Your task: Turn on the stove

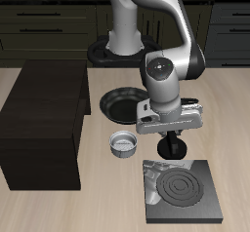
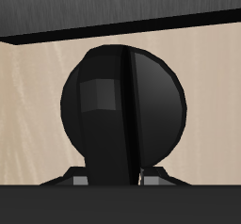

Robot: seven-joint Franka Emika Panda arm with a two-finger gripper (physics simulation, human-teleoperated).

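Black knob sits just under the claw [image 1: 174, 150]; I cannot tell its grip. Next, turn the knob.

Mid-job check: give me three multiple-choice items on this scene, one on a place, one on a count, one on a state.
1. Where is the stove?
A. By the table's front edge
B. On the cabinet
C. Behind the robot's base

2. How many small bowls stand on the table?
A. None
B. One
C. Three

3. What is the gripper doing?
A. Hanging over the stove's back edge
B. Resting inside the pan
C. Lying on the cabinet

Answers:
1 A, the stove lies nearest the front edge.
2 B, one bowl stands between the cabinet and the stove.
3 A, it hangs at the stove's back edge, clear of the pan.
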